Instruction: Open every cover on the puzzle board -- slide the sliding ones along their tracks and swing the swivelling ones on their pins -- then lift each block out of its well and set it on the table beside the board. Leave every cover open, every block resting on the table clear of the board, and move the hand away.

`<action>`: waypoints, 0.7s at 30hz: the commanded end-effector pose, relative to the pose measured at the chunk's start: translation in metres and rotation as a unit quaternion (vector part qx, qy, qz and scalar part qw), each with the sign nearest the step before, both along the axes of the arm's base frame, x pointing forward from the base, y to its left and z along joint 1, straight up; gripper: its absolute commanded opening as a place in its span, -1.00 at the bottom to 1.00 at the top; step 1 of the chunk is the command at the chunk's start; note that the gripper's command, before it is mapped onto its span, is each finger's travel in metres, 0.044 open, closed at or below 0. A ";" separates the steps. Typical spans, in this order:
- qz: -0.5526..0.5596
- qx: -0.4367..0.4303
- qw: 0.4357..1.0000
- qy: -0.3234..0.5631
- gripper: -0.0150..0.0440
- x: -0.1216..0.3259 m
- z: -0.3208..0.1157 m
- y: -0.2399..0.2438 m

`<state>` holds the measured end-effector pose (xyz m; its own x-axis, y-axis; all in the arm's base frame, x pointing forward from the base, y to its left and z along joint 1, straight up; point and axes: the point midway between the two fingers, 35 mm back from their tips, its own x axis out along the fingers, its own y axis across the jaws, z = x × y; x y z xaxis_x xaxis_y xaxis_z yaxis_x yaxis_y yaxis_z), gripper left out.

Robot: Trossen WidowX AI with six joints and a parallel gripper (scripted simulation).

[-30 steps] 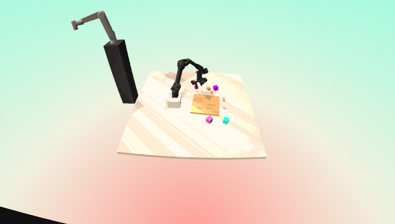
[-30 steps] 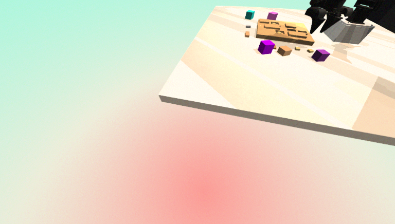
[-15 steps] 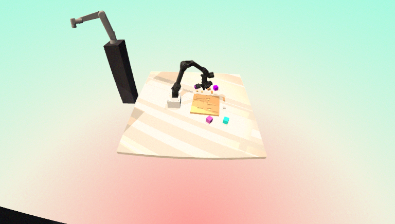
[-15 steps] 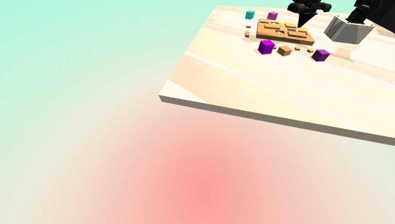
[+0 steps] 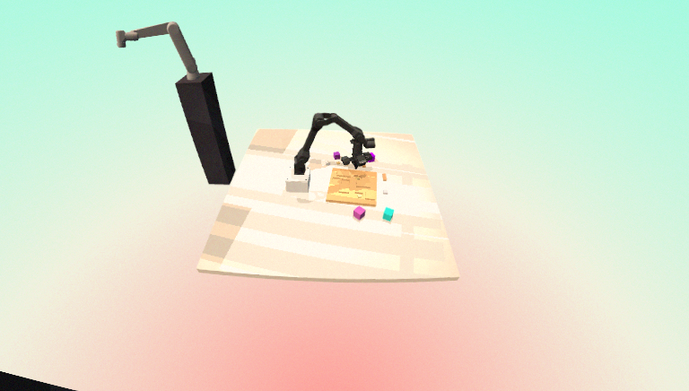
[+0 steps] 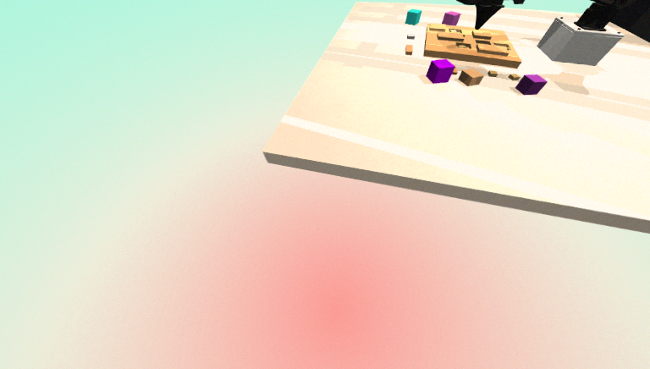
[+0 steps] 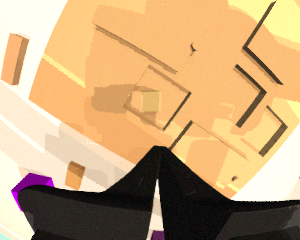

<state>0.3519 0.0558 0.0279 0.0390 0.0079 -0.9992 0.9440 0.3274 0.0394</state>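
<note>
The wooden puzzle board [image 5: 350, 200] [image 6: 445, 56] [image 7: 155, 22] lies flat, with several raised cover plates. Their exact open or closed state is hard to tell. A small pale yellow square [image 7: 150, 101] shows inside a square outline in the wrist view; I cannot tell if it is a block or a knob. My gripper [image 6: 477, 27] [image 7: 158, 151] is shut and empty, above the board. Small yellow blocks [image 6: 493, 73] [image 6: 514, 77] and small orange blocks [image 6: 409, 49] [image 7: 75, 175] rest on the table off the board, as does a small whitish block [image 5: 385, 192] [image 6: 410, 36].
Larger cubes stand around the board: a violet cube [image 5: 372, 157] [image 6: 440, 70], a dark purple cube [image 5: 335, 155] [image 6: 531, 85], a brown one [image 6: 470, 77], a magenta one [image 5: 359, 212] [image 6: 450, 18] and a teal one [image 5: 388, 214] [image 6: 413, 16]. The grey arm base [image 5: 297, 184] [image 6: 575, 47] is beside the board.
</note>
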 end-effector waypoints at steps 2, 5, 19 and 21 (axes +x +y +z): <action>-0.006 0.001 1.000 -0.002 -0.49 0.008 0.001 -0.021; -0.005 0.003 1.000 -0.002 -0.49 0.012 0.001 -0.034; 0.222 -0.010 0.975 -0.003 -0.49 0.022 0.002 -0.101; 0.287 -0.013 0.958 -0.003 -0.49 0.023 0.002 -0.112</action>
